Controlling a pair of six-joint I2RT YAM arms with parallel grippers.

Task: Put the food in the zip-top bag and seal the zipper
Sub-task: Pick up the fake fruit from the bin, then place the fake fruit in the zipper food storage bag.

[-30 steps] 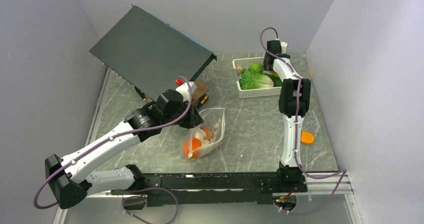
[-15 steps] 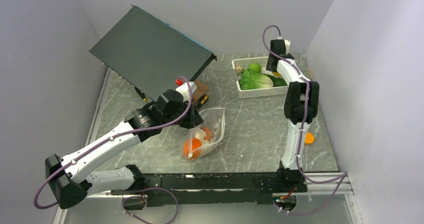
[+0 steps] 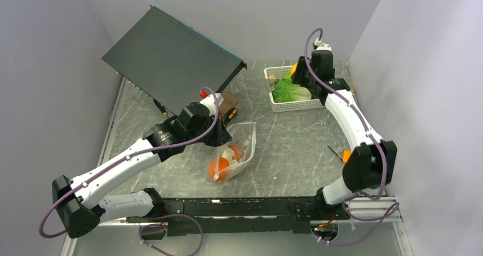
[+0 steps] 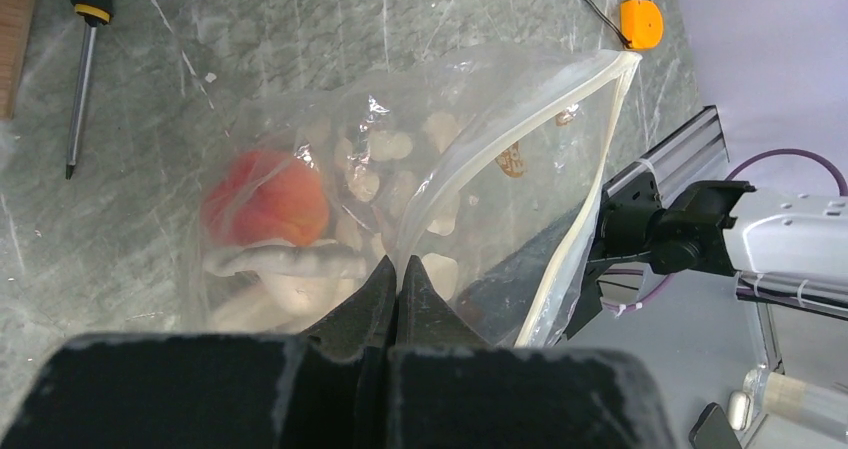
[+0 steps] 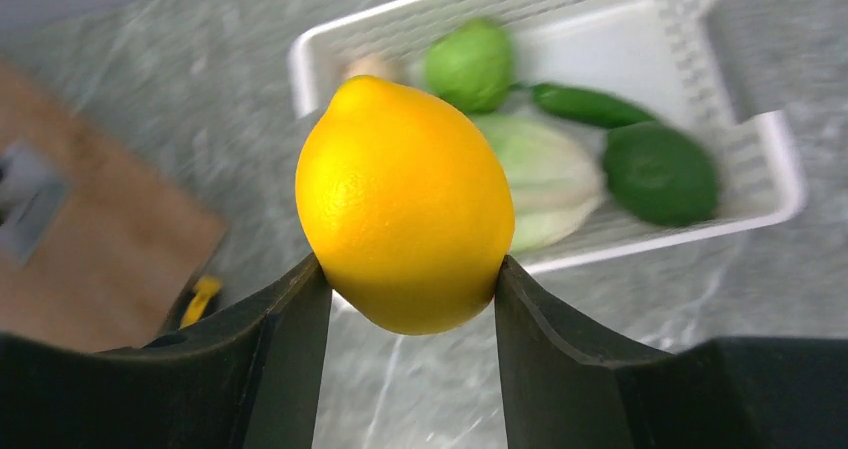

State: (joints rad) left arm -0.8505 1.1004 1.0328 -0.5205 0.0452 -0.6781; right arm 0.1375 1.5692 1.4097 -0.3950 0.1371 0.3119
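marble table (image 3: 296, 142), peach (image 4: 268, 197) in bag (image 4: 500, 89), left hand (image 4: 396, 269) pinching bag, right hand (image 5: 407, 265) gripping lemon (image 5: 405, 199), greens (image 5: 545, 179) in basket (image 5: 760, 159)

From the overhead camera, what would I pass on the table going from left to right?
Tilted dark panel → zip-top bag → white basket → small orange object.

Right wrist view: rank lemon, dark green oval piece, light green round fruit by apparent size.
1. lemon, nearest the camera, true size unsure
2. dark green oval piece
3. light green round fruit, slightly smaller
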